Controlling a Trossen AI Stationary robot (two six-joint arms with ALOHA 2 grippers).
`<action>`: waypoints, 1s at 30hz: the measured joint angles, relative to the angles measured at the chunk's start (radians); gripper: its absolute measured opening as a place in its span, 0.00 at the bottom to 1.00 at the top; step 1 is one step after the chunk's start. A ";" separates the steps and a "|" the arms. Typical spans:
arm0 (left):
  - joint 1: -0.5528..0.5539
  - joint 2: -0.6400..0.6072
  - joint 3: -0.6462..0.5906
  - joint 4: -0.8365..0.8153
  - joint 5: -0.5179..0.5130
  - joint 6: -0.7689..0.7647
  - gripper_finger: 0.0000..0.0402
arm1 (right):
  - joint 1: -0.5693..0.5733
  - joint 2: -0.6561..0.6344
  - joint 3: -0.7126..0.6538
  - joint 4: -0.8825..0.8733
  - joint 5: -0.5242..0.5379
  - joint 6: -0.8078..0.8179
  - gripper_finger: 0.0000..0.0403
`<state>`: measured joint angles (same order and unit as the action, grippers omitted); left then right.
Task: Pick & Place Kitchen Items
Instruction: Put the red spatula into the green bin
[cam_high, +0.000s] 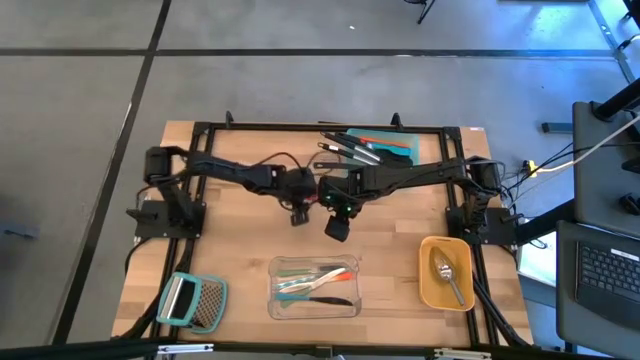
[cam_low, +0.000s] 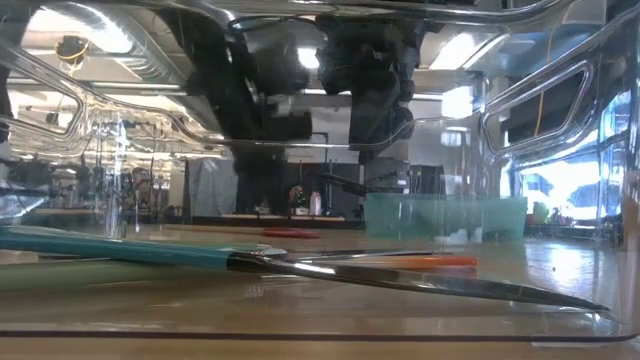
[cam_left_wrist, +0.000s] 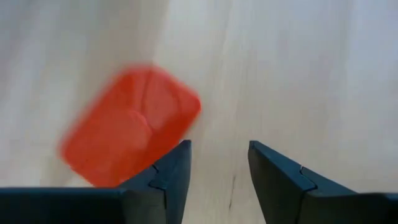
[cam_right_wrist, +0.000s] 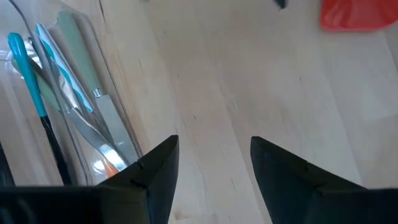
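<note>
Left gripper (cam_left_wrist: 217, 177) hangs above mid-table, fingers parted with bare wood between them, holding nothing; a red spatula head (cam_left_wrist: 132, 134) lies just beside one finger. Right gripper (cam_right_wrist: 214, 171) is likewise open and empty, beside the clear container (cam_high: 314, 287) holding slim teal and green tools (cam_right_wrist: 46, 81). No legible writing. Only the high view shows the silver spoon (cam_high: 447, 275) in the yellow container (cam_high: 428, 285).

red spatula blade (cam_left_wrist: 130, 124) blurred, handle hidden, cut off
</note>
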<state>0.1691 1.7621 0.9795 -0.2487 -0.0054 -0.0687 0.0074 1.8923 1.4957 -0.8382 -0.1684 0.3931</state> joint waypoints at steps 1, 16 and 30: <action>-0.001 -0.025 0.002 0.000 -0.006 -0.001 0.38 | 0.000 0.000 0.000 0.000 0.000 0.000 0.50; 0.145 -0.276 -0.165 -0.007 -0.051 -0.118 0.37 | -0.108 0.014 0.000 0.246 0.076 -0.032 0.50; 0.389 -0.228 -0.324 0.272 -0.025 -0.184 0.37 | -0.153 0.022 -0.001 0.214 0.033 0.042 0.50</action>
<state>0.5586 1.5337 0.6556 0.0230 -0.0306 -0.2528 -0.1460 1.9141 1.4952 -0.6241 -0.1350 0.4348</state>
